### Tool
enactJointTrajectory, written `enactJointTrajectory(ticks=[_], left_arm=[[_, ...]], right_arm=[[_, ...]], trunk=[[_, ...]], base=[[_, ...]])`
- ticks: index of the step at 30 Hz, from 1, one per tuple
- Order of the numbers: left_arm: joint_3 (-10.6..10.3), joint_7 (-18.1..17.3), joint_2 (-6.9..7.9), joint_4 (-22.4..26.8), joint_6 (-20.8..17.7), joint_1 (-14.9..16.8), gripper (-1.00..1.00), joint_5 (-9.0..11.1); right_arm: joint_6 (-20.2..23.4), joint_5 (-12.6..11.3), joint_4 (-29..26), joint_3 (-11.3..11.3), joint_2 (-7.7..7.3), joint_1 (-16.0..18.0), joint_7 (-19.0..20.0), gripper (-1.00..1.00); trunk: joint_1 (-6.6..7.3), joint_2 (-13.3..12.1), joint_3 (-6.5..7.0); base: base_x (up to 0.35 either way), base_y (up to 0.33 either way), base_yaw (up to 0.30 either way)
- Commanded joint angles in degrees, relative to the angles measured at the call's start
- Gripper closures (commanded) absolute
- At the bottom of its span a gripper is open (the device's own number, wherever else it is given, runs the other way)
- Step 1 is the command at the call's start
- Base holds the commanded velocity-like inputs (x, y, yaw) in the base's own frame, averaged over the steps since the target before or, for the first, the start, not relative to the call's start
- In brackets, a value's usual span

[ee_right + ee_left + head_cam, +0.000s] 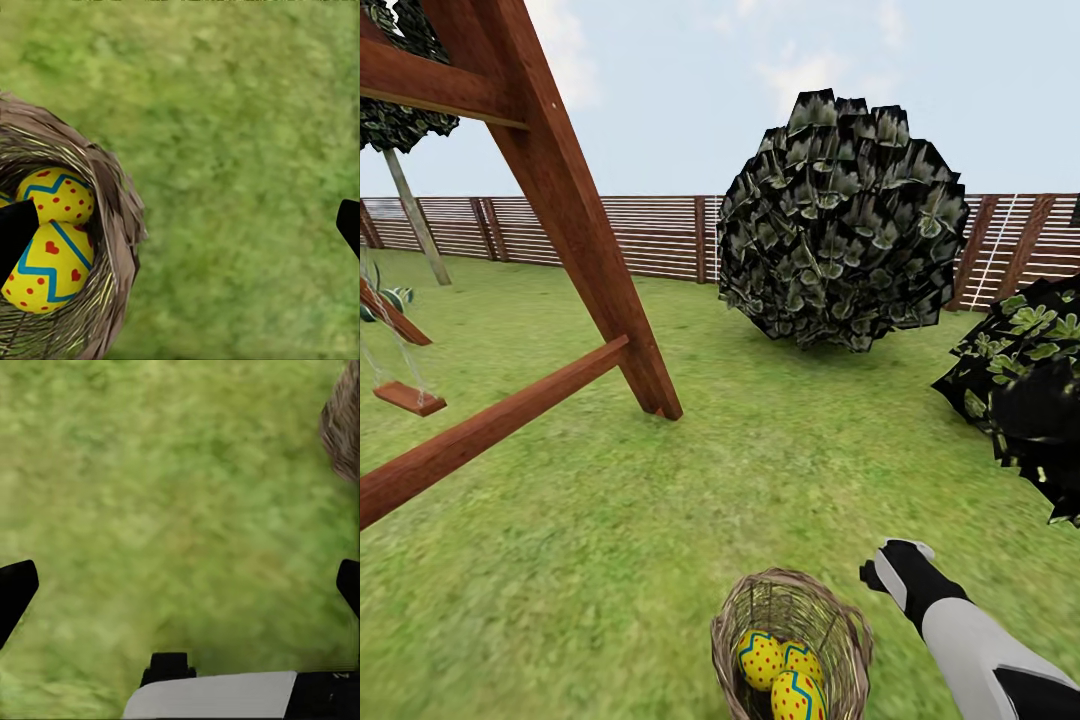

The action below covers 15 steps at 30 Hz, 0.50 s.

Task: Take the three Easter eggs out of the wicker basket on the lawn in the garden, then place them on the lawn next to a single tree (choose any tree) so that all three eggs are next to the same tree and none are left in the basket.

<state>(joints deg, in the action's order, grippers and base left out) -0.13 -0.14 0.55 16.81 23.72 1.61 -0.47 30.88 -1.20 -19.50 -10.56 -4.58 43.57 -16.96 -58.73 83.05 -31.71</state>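
The wicker basket (835, 625) stands on the lawn (660, 520) at the bottom of the head view, with three Easter eggs (760, 658) lying in it, yellow with red dots and zigzag bands. My right gripper (893, 566) hovers just right of the basket rim. Its wrist view has the basket (112, 225) and two eggs (56, 196) off to one side, and the right gripper (180, 229) is open over bare grass. My left gripper (180, 589) is open above grass, with the basket rim (343, 427) at the frame edge. A tree (417, 220) with a slim pale trunk stands far left by the fence.
A wooden swing frame (575, 230) with a hanging seat (408, 398) stands to the left. A large dark bush (840, 220) rises ahead and another bush (1025, 380) is at the right. A slatted fence (660, 235) bounds the garden.
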Motion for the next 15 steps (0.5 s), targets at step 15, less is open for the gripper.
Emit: enactJointTrajectory(ticks=[15], left_arm=[[5.53,-0.01,4.16,60.17,-51.68,-5.54,-1.00,3.73]], right_arm=[[-1.06,-0.13,0.83,-0.19,0.05,0.02,-0.18,-1.00]], trunk=[[0.00,0.03,-0.06]], base=[[0.000,0.000,0.000]])
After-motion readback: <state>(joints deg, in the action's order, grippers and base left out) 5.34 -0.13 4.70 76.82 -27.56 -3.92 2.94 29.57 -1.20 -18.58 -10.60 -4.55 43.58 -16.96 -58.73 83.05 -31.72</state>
